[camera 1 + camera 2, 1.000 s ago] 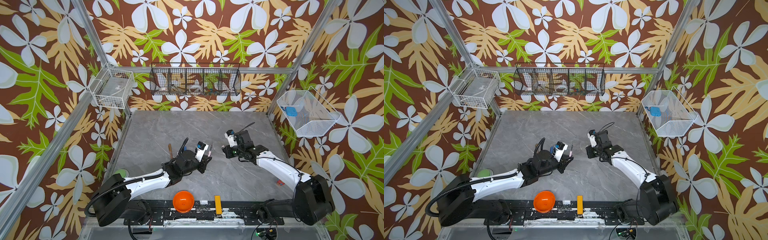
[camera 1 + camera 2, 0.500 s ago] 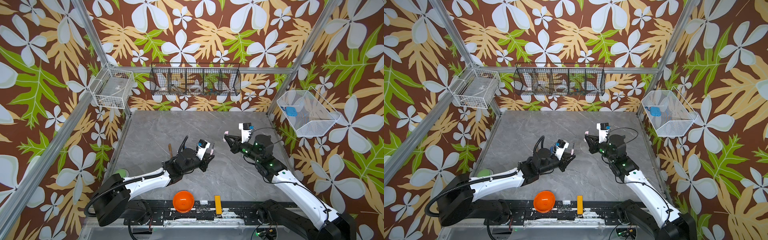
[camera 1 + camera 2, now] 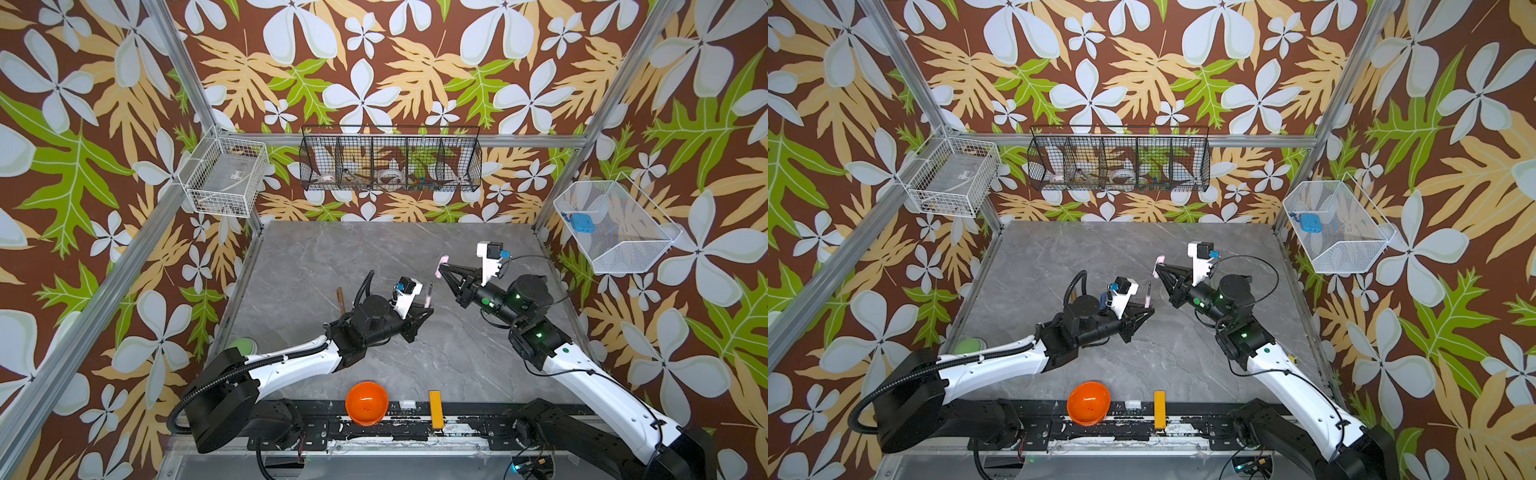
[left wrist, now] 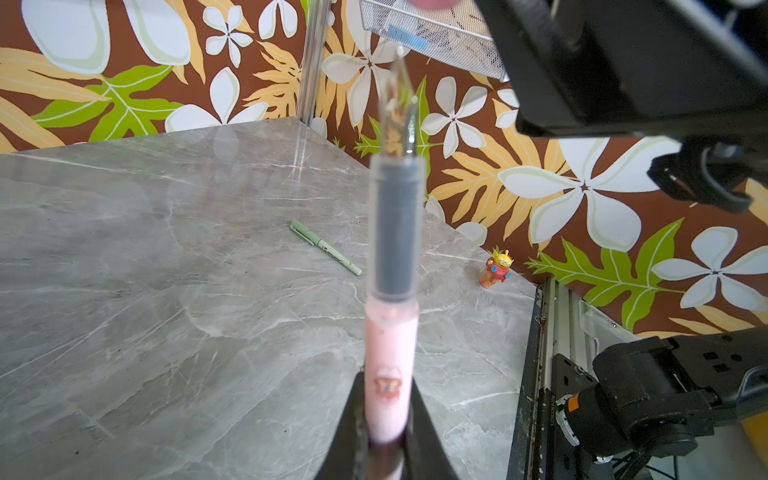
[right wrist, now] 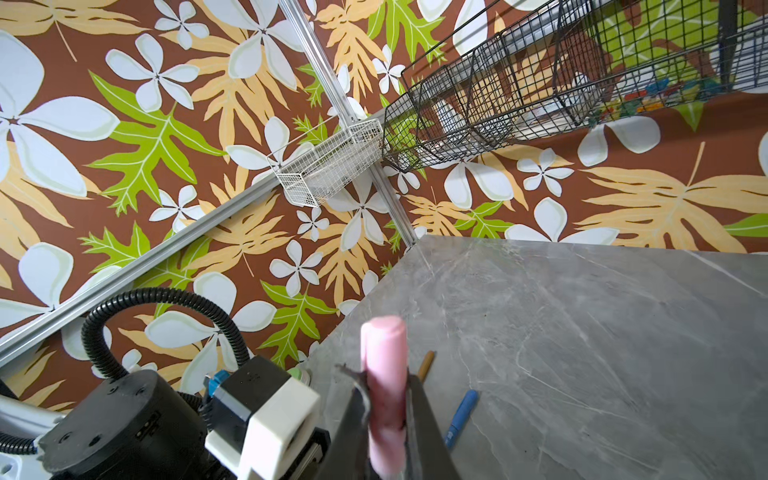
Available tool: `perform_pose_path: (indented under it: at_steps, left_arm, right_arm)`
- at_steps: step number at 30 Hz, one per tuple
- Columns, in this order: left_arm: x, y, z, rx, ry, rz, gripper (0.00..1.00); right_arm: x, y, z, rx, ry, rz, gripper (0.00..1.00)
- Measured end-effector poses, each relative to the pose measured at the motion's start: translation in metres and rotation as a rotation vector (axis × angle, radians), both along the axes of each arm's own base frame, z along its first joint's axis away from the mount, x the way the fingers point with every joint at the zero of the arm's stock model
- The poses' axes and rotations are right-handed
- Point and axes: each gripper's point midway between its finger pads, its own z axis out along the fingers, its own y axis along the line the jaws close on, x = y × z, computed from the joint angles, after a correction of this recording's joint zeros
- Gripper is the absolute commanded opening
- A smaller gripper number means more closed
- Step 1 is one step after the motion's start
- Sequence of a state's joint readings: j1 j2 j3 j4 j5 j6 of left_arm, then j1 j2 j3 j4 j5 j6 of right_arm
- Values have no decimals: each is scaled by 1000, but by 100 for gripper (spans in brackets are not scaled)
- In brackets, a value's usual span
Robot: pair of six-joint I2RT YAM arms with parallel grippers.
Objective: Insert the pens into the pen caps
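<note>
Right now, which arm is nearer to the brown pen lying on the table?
Left. In a top view the left arm passes close beside the brown pen, on its right; the right arm is much farther right, past the left pincer.

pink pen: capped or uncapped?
Uncapped. The pink pen in the left gripper shows its bare nib; the pink cap sits apart, clamped in the right gripper.
</note>
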State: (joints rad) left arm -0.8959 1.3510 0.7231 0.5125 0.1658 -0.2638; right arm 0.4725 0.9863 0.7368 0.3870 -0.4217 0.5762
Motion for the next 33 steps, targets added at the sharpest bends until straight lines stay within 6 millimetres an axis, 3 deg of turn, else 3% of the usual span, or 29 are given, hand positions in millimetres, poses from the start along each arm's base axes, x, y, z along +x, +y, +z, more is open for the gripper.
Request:
perform_pose_path:
  at_steps: [10, 33]
  left_arm:
    - [-1, -1, 0, -4, 6, -6, 0]
    - [-4, -1, 1, -16, 16, -16, 0]
  right_arm:
    - [-6, 16, 0, -10, 0, 57, 14]
    - [-8, 16, -6, -41, 10, 60, 14]
